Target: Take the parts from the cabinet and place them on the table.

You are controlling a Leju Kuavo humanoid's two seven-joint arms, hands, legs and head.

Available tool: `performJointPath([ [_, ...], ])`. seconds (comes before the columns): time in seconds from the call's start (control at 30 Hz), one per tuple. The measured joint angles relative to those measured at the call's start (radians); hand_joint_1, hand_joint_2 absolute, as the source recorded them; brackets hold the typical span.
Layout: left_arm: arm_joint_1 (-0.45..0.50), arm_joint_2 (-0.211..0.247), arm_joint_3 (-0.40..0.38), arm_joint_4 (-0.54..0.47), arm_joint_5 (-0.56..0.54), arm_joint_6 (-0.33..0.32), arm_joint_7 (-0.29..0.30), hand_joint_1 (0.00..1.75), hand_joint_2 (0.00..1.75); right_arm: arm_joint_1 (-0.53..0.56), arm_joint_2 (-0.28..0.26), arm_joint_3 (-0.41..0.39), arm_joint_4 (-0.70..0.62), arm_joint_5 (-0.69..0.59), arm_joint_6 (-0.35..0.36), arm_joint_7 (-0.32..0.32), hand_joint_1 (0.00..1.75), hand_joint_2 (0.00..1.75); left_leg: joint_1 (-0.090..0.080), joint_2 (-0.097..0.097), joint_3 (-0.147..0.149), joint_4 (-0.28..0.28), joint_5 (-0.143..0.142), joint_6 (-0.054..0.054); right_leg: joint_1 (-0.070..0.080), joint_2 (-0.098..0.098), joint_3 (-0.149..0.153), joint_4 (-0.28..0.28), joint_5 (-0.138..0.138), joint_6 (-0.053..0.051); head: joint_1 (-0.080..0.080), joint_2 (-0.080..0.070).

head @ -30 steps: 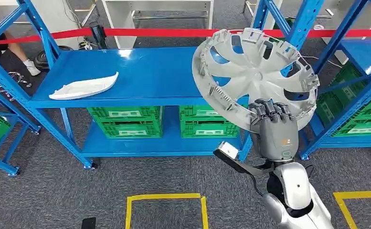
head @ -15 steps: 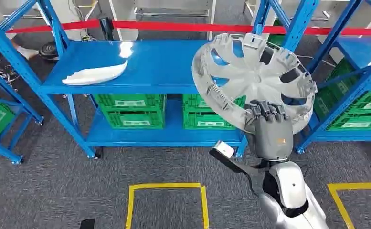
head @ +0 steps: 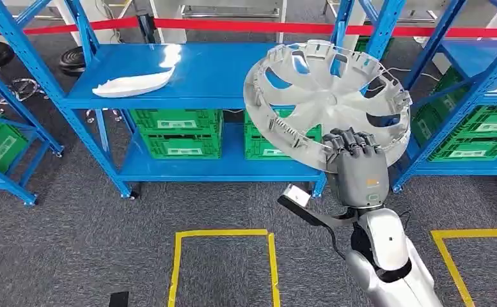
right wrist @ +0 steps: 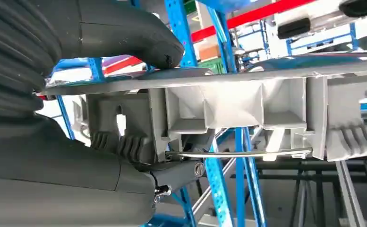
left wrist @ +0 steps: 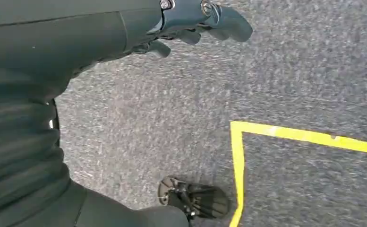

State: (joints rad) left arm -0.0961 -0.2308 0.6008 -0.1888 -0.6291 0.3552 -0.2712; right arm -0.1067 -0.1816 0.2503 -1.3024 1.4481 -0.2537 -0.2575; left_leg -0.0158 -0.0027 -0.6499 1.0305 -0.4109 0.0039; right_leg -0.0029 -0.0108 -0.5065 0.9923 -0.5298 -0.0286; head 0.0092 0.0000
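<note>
**Wheel cover held up in front of the blue rack**

The grey wheel cover [head: 327, 102] is tilted in the air, its ribbed back facing the head camera, gripped at its lower rim by the right hand [head: 359, 167]. The right wrist view adds the thumb [right wrist: 124, 33] pressing one face of the rim [right wrist: 247, 75] and darker fingers under the clips. A white curved part [head: 133, 84] lies on the blue shelf [head: 213, 80]. The left hand [left wrist: 191, 21] hangs over grey carpet [left wrist: 162, 118], fingers extended, holding nothing.
</note>
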Motion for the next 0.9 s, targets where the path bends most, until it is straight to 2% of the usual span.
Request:
performJointPath([
  [0.03, 0.002, 0.0, 0.0, 0.0, 0.001, 0.006, -0.001, 0.0, 1.75, -0.003, 0.002, 0.003, 0.003, 0.013, 0.005, 0.0, 1.75, 1.75, -0.001, -0.004, -0.012, 0.023, -0.04, -0.01, -0.001, 0.0, -0.007, -0.004, 0.01, -0.008, -0.005, 0.0],
  [0.07, 0.002, 0.0, 0.0, 0.0, 0.003, 0.009, -0.002, 0.0, 1.75, -0.006, 0.003, 0.005, 0.006, 0.021, 0.007, 0.001, 1.75, 1.75, 0.003, -0.003, -0.027, 0.068, -0.089, -0.016, -0.003, -0.003, -0.015, -0.003, 0.017, -0.01, -0.009, 0.0],
  [0.1, 0.002, 0.0, 0.0, 0.0, 0.005, 0.012, -0.003, 0.0, 1.75, -0.009, 0.003, 0.009, 0.012, 0.026, 0.009, 0.001, 1.75, 1.75, 0.009, -0.003, -0.05, 0.149, -0.147, -0.026, -0.004, -0.008, -0.024, -0.003, 0.026, -0.009, -0.011, 0.0],
  [0.13, 0.003, 0.002, 0.0, 0.0, 0.008, 0.014, -0.003, 0.0, 1.75, -0.011, 0.004, 0.013, 0.018, 0.027, 0.009, 0.003, 1.75, 1.75, 0.014, -0.003, -0.071, 0.218, -0.179, -0.033, -0.004, -0.014, -0.032, -0.002, 0.031, -0.008, -0.011, 0.0],
  [0.17, 0.004, 0.003, 0.002, 0.0, 0.008, 0.014, -0.005, 0.0, 1.75, -0.016, 0.006, 0.016, 0.026, 0.027, 0.008, 0.004, 1.75, 1.75, 0.019, -0.002, -0.082, 0.268, -0.187, -0.039, -0.005, -0.02, -0.04, -0.001, 0.036, -0.006, -0.011, 0.0],
  [0.2, 0.006, 0.004, 0.003, 0.0, 0.008, 0.014, -0.007, 0.0, 1.75, -0.021, 0.01, 0.018, 0.036, 0.026, 0.008, 0.004, 1.75, 1.75, 0.023, -0.002, -0.075, 0.277, -0.174, -0.043, -0.007, -0.026, -0.048, 0.002, 0.04, -0.003, -0.012, 0.0],
  [0.23, 0.006, 0.006, 0.007, 0.0, 0.009, 0.014, -0.009, 0.0, 1.75, -0.024, 0.013, 0.02, 0.043, 0.026, 0.008, 0.004, 1.75, 1.75, 0.026, -0.001, -0.047, 0.245, -0.146, -0.047, -0.008, -0.034, -0.054, 0.005, 0.043, 0.0, -0.011, 0.0],
  [0.27, 0.006, 0.007, 0.011, 0.0, 0.009, 0.014, -0.01, 0.0, 1.75, -0.027, 0.015, 0.023, 0.05, 0.025, 0.008, 0.004, 1.75, 1.75, 0.029, 0.008, 0.008, 0.163, -0.114, -0.05, -0.011, -0.043, -0.06, 0.01, 0.044, 0.003, -0.011, 0.0],
  [0.3, 0.005, 0.008, 0.011, 0.0, 0.009, 0.014, -0.012, 0.0, 1.75, -0.031, 0.017, 0.026, 0.054, 0.024, 0.007, 0.004, 1.75, 1.75, 0.03, 0.029, 0.073, 0.06, -0.087, -0.053, -0.013, -0.05, -0.059, 0.016, 0.045, 0.006, -0.011, 0.0],
  [0.33, 0.003, 0.008, 0.011, -0.001, 0.009, 0.014, -0.013, 0.0, 1.75, -0.033, 0.018, 0.028, 0.057, 0.024, 0.006, 0.003, 1.75, 1.75, 0.028, 0.074, 0.111, -0.017, -0.105, -0.053, -0.011, -0.059, -0.061, 0.019, 0.045, 0.012, -0.013, 0.0],
  [0.37, 0.001, 0.008, 0.012, -0.002, 0.01, 0.014, -0.014, 0.0, 1.75, -0.036, 0.018, 0.028, 0.058, 0.024, 0.001, 0.005, 1.75, 1.75, 0.017, 0.065, 0.114, -0.011, -0.089, -0.033, -0.008, -0.068, -0.064, 0.019, 0.048, 0.021, -0.014, 0.0],
  [0.4, 0.002, 0.009, 0.014, -0.002, 0.01, 0.016, -0.016, 0.0, 1.75, -0.039, 0.018, 0.031, 0.062, 0.024, 0.0, 0.003, 1.75, 1.75, 0.015, 0.065, 0.106, -0.013, -0.087, -0.023, -0.008, -0.075, -0.063, 0.021, 0.051, 0.027, -0.01, 0.0],
  [0.47, 0.004, 0.01, 0.017, -0.001, 0.01, 0.022, -0.014, 0.0, 1.75, -0.045, 0.023, 0.034, 0.064, 0.025, -0.002, 0.004, 1.75, 1.75, 0.012, 0.043, 0.096, -0.015, -0.086, -0.007, -0.008, -0.094, -0.064, 0.017, 0.058, 0.038, -0.011, 0.0],
  [0.5, 0.005, 0.009, 0.018, -0.001, 0.011, 0.024, -0.014, 0.0, 1.75, -0.05, 0.024, 0.037, 0.064, 0.024, -0.002, 0.004, 1.75, 1.75, 0.018, 0.031, 0.099, -0.026, -0.076, 0.007, -0.01, -0.096, -0.068, 0.019, 0.051, 0.046, -0.01, 0.0],
  [0.53, 0.005, 0.009, 0.018, -0.001, 0.011, 0.027, -0.014, 0.0, 1.75, -0.054, 0.025, 0.04, 0.067, 0.024, -0.003, 0.004, 1.75, 1.75, 0.019, 0.023, 0.094, -0.026, -0.071, 0.013, -0.014, -0.054, -0.072, 0.037, 0.032, 0.05, -0.009, 0.0],
  [0.57, 0.003, 0.01, 0.019, -0.002, 0.011, 0.029, -0.014, 0.0, 1.75, -0.055, 0.025, 0.043, 0.068, 0.024, -0.003, 0.003, 1.75, 1.75, 0.019, 0.014, 0.088, -0.026, -0.066, 0.02, -0.016, -0.023, -0.094, 0.091, -0.007, 0.051, -0.007, 0.0],
  [0.6, 0.003, 0.01, 0.019, -0.002, 0.012, 0.031, -0.014, 0.0, 1.75, -0.056, 0.025, 0.045, 0.071, 0.025, -0.003, 0.003, 1.75, 1.75, 0.019, 0.005, 0.083, -0.025, -0.063, 0.024, -0.016, -0.006, -0.127, 0.168, -0.048, 0.053, -0.005, 0.0],
  [0.63, 0.004, 0.01, 0.021, -0.001, 0.013, 0.032, -0.014, 0.0, 1.75, -0.056, 0.025, 0.047, 0.075, 0.026, -0.003, 0.003, 1.75, 1.75, 0.016, -0.007, 0.078, -0.025, -0.059, 0.027, -0.014, 0.002, -0.166, 0.255, -0.084, 0.053, -0.004, 0.0],
  [0.67, 0.005, 0.01, 0.023, -0.001, 0.014, 0.032, -0.013, 0.0, 1.75, -0.059, 0.026, 0.049, 0.079, 0.026, -0.003, 0.003, 1.75, 1.75, 0.013, -0.02, 0.073, -0.023, -0.056, 0.028, -0.013, 0.004, -0.194, 0.317, -0.103, 0.052, -0.004, 0.0],
  [0.7, 0.005, 0.01, 0.026, -0.001, 0.018, 0.032, -0.011, 0.0, 1.75, -0.062, 0.026, 0.051, 0.082, 0.026, -0.003, 0.002, 1.75, 1.75, 0.012, -0.032, 0.068, -0.019, -0.053, 0.028, -0.012, 0.004, -0.2, 0.33, -0.095, 0.049, -0.004, 0.0],
  [0.73, 0.006, 0.01, 0.027, -0.001, 0.018, 0.033, -0.01, 0.0, 1.75, -0.066, 0.026, 0.053, 0.084, 0.024, -0.003, 0.001, 1.75, 1.75, 0.01, -0.045, 0.063, -0.016, -0.051, 0.028, -0.011, 0.005, -0.182, 0.296, -0.067, 0.044, -0.004, 0.0],
  [0.77, 0.006, 0.01, 0.028, -0.001, 0.018, 0.034, -0.009, 0.0, 1.75, -0.071, 0.026, 0.056, 0.087, 0.024, -0.003, 0.0, 1.75, 1.75, 0.009, -0.059, 0.06, -0.012, -0.05, 0.026, -0.01, 0.009, -0.142, 0.221, -0.025, 0.037, -0.004, 0.0],
  [0.8, 0.005, 0.01, 0.029, -0.001, 0.018, 0.034, -0.008, 0.0, 1.75, -0.077, 0.026, 0.06, 0.089, 0.023, -0.003, 0.0, 1.75, 1.75, 0.008, -0.072, 0.058, -0.009, -0.048, 0.025, -0.007, 0.022, -0.094, 0.131, 0.016, 0.03, -0.004, 0.0],
  [0.83, 0.006, 0.007, 0.03, -0.001, 0.018, 0.034, -0.009, 0.0, 1.75, -0.084, 0.027, 0.063, 0.09, 0.023, -0.004, 0.0, 1.75, 1.75, 0.011, -0.083, 0.054, -0.006, -0.047, 0.023, -0.004, 0.066, -0.054, 0.046, 0.03, 0.017, -0.005, 0.0],
  [0.87, 0.003, 0.006, 0.032, -0.001, 0.018, 0.035, -0.009, 0.0, 1.75, -0.087, 0.027, 0.064, 0.092, 0.023, -0.006, 0.0, 1.75, 1.75, 0.005, -0.091, 0.045, -0.001, -0.043, 0.016, -0.007, 0.086, -0.048, 0.03, 0.023, 0.015, -0.008, 0.0],
  [0.9, 0.003, 0.006, 0.034, -0.001, 0.018, 0.039, -0.01, 0.0, 1.75, -0.092, 0.027, 0.065, 0.093, 0.022, -0.011, 0.0, 1.75, 1.75, 0.012, -0.104, 0.038, -0.002, -0.038, 0.007, -0.003, 0.076, -0.051, 0.03, 0.026, 0.02, -0.006, 0.0],
])
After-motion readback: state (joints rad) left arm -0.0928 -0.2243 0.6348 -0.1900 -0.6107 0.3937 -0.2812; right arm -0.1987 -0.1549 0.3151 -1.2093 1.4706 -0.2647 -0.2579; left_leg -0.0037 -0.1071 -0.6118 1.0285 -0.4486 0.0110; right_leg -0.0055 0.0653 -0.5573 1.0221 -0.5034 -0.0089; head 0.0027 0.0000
